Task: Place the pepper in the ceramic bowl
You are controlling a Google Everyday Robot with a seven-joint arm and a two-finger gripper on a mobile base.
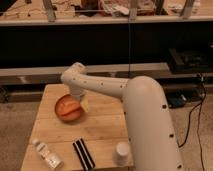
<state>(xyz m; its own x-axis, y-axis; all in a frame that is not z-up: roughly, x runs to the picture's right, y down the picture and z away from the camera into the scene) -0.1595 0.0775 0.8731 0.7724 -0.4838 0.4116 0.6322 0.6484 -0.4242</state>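
The ceramic bowl [68, 108], terracotta orange-brown, sits on the left half of the wooden table [102, 125]. A slim, lighter orange shape lies inside it, which looks like the pepper [72, 105]. My gripper [81, 101] hangs from the white arm just at the bowl's right rim, a little above the table. The wrist hides the bowl's right edge.
A clear plastic bottle [46, 154] lies at the table's front left. A black-and-white striped object [83, 154] lies at the front middle. A white cup [121, 152] stands at the front right. The arm's large white body covers the table's right side. Dark shelving stands behind.
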